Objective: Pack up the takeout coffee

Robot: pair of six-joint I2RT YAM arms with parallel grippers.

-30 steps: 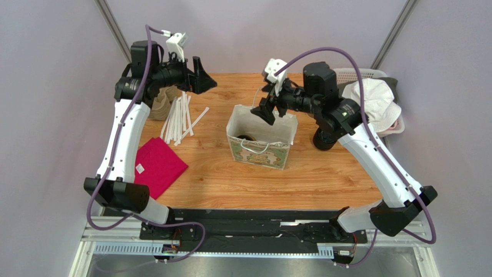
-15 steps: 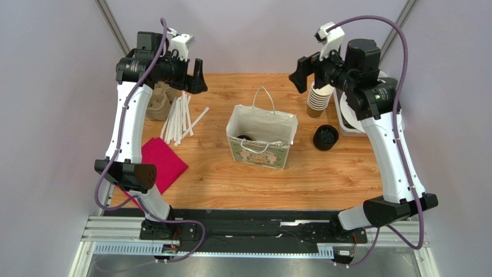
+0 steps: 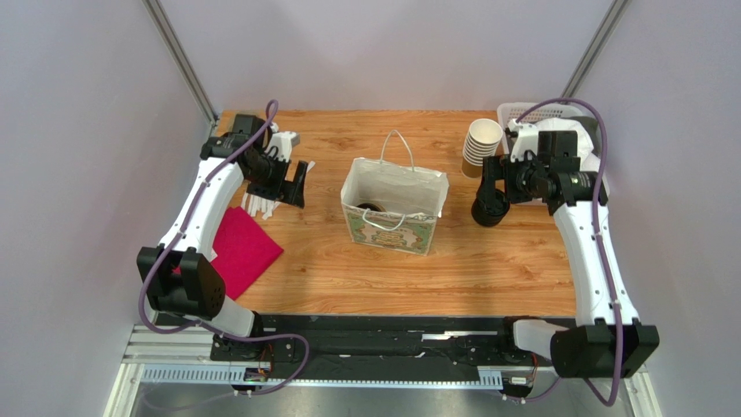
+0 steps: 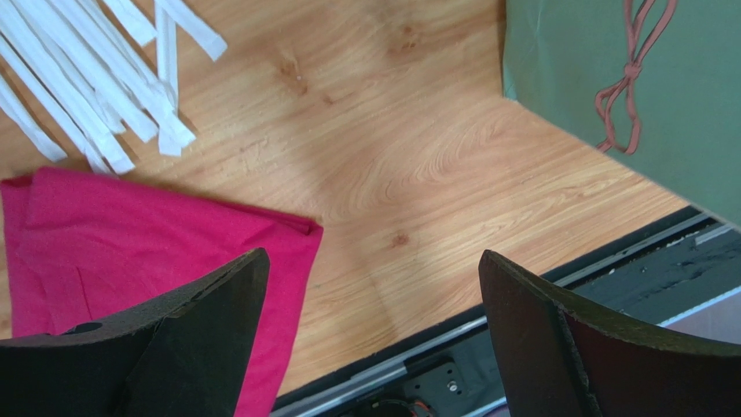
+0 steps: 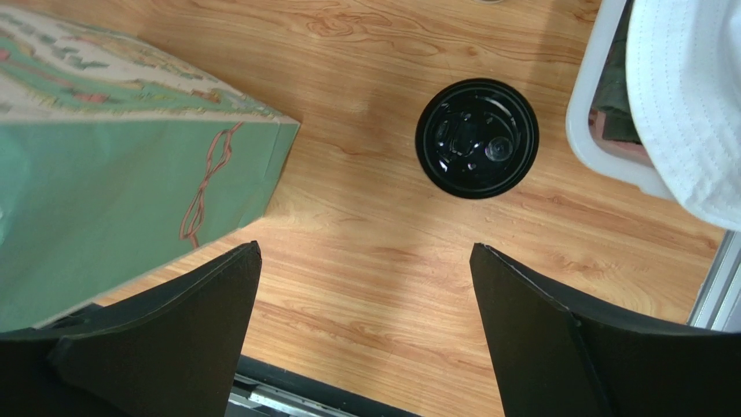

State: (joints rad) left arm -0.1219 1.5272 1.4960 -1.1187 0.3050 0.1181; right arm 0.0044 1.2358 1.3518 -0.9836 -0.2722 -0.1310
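Note:
The takeout coffee shows only as a round black lid (image 3: 370, 207) deep inside the open paper gift bag (image 3: 393, 221) at the table's middle; its cup body is hidden. My left gripper (image 3: 294, 187) is open and empty, left of the bag over the white straws (image 3: 261, 201); in the left wrist view the gripper (image 4: 372, 261) hangs above bare wood. My right gripper (image 3: 490, 181) is open and empty, right of the bag; in the right wrist view the gripper (image 5: 365, 252) is above bare wood, with the bag's green side (image 5: 130, 165) to its left.
A stack of black lids stands on the wood right of the bag. A stack of lidless brown cups (image 3: 481, 143) stands behind it. A white basket (image 5: 600, 130) with a white hat (image 5: 687, 95) sits far right. A pink cloth (image 4: 130, 252) lies front left.
Both arms have come down from a raised pose. The right gripper moved from over the bag to the right, above the stack of lids. The left gripper dropped toward the straws.

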